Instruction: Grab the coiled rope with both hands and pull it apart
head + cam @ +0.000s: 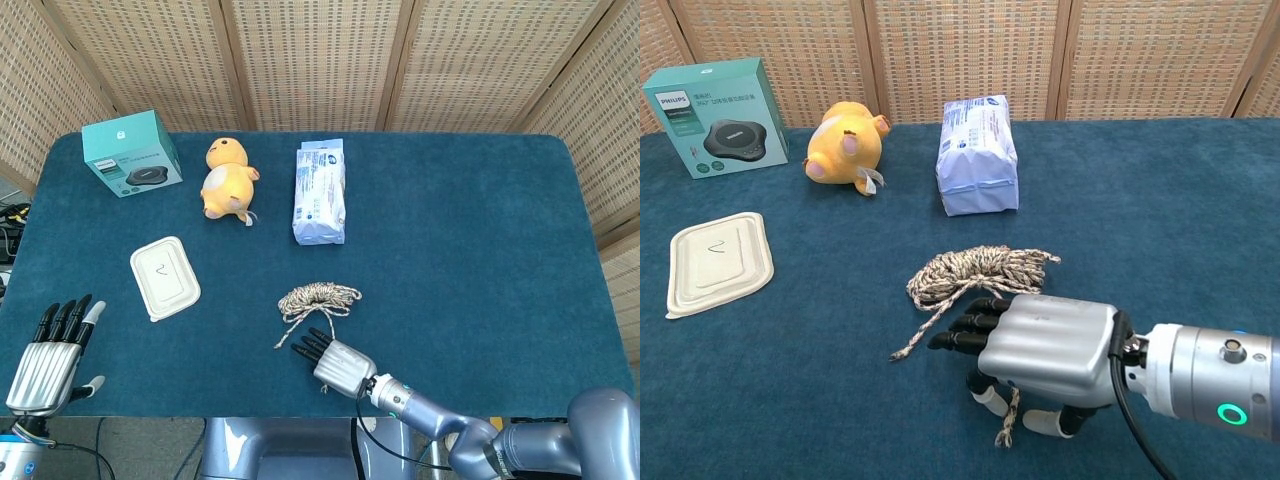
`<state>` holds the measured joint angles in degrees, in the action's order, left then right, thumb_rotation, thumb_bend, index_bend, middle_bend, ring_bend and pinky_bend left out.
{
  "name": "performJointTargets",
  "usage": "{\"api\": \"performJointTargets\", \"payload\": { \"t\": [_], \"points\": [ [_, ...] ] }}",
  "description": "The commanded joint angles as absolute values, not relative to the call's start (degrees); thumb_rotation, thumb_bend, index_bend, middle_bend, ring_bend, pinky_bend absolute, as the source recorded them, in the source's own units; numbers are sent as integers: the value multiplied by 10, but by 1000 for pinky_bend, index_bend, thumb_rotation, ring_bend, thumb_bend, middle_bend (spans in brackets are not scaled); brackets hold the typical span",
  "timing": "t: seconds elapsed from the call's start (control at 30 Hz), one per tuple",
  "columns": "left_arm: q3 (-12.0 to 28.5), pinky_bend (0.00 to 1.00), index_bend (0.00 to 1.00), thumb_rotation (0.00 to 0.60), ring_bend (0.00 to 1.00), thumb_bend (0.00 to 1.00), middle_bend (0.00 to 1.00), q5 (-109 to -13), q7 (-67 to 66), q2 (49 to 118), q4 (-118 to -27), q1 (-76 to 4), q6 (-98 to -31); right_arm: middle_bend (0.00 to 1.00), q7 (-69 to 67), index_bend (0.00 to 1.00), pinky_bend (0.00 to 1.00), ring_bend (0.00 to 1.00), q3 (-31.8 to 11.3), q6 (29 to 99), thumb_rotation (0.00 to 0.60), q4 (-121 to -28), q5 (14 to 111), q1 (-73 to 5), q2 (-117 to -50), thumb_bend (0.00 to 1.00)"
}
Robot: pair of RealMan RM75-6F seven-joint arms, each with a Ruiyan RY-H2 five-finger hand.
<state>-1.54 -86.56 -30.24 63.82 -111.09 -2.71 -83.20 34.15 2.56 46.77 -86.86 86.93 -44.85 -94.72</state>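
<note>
The coiled rope, beige and brown twine, lies in the middle of the blue table. One loose end trails left of it, and another end runs under my right hand. My right hand lies palm down just in front of the coil, its dark fingertips reaching the coil's near edge with fingers apart and nothing gripped. My left hand hovers at the front left edge of the table, fingers stretched out and empty, far from the rope; the chest view does not show it.
Toward the left lies a beige lidded tray. Along the back stand a teal box, a yellow plush toy and a white and blue tissue pack. Wicker screens close off the back.
</note>
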Motion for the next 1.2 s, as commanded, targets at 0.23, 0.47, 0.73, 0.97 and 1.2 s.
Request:
{"api": "performJointTargets", "payload": {
  "t": [0.23,0.47,0.73,0.97,1.2],
  "points": [
    [-16,0,0,600,0,0,0,-863,-301,638,-1110,-29,-831,2,319,598,0,0,28,483,600,-848,887,-446,-958,369],
    [-17,0,0,600,0,0,0,-862,-305,640,-1110,-30,-829,13,305,640,0,0,30,497,600,-847,907,-445,-953,379],
    [-17,0,0,600,0,0,0,-858,-311,644,-1108,-35,-821,20,314,667,0,0,33,512,600,-849,931,-446,-931,385],
    [-3,0,0,600,0,0,0,-850,-311,658,-1090,-57,-801,24,321,669,0,0,43,540,600,-854,961,-438,-888,384],
    [18,0,0,600,0,0,0,-868,-327,687,-1056,-111,-750,23,313,669,0,0,49,563,600,-860,968,-423,-843,385]
  ]
}}
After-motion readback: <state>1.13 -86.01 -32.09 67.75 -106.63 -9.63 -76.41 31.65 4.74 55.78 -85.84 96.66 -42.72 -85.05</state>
